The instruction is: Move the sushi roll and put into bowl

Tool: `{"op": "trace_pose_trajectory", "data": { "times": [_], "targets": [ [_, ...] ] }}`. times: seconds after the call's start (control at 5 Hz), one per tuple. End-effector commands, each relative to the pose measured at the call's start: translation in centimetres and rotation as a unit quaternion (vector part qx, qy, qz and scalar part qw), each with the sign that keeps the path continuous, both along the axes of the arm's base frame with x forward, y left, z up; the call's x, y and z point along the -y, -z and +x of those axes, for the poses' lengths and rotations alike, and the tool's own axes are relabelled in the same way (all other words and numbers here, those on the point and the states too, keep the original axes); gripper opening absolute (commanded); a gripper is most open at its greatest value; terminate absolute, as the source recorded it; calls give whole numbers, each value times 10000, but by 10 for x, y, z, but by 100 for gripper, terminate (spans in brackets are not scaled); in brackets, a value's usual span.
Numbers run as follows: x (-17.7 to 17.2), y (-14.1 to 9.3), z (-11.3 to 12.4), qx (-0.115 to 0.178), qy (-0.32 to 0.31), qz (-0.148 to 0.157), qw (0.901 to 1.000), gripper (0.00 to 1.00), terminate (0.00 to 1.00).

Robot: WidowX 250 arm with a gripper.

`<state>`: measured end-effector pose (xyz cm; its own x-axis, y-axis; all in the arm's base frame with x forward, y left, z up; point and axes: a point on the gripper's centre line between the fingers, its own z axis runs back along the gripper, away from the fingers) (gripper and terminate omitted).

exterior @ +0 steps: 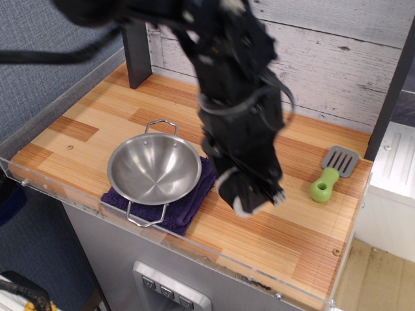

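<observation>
While the arm blurs mid-frame, count is: 1 shiny round steel bowl (154, 170) w/ 2 wire loop handles, on 1 purple cloth (189, 206); 1 grey slotted spatula (332, 173), green handle, far right on the wood-plank table (84, 123). Gripper (249, 197) clenched on 1 sushi roll (238, 207), white end showing, in air just right of the bowl.

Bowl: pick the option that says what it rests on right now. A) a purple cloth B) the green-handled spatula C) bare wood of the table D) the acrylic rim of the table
A: the bowl sits on the purple cloth, whose edges stick out under its right and front sides, while the spatula lies apart at the far right of the table.
</observation>
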<state>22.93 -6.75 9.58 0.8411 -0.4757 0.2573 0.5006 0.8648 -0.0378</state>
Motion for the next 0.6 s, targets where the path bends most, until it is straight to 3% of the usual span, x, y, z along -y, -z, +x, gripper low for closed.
{"op": "trace_pose_trajectory", "data": {
  "times": [0.0, 0.2, 0.4],
  "targets": [
    [-43, -26, -7, 311, -545, -119, 9980, 0, 0],
    [-65, -28, -6, 405, -851, -139, 9955, 0, 0],
    [-86, -24, -3, 330, -1133, 23, 9930, 0, 0]
  ]
}}
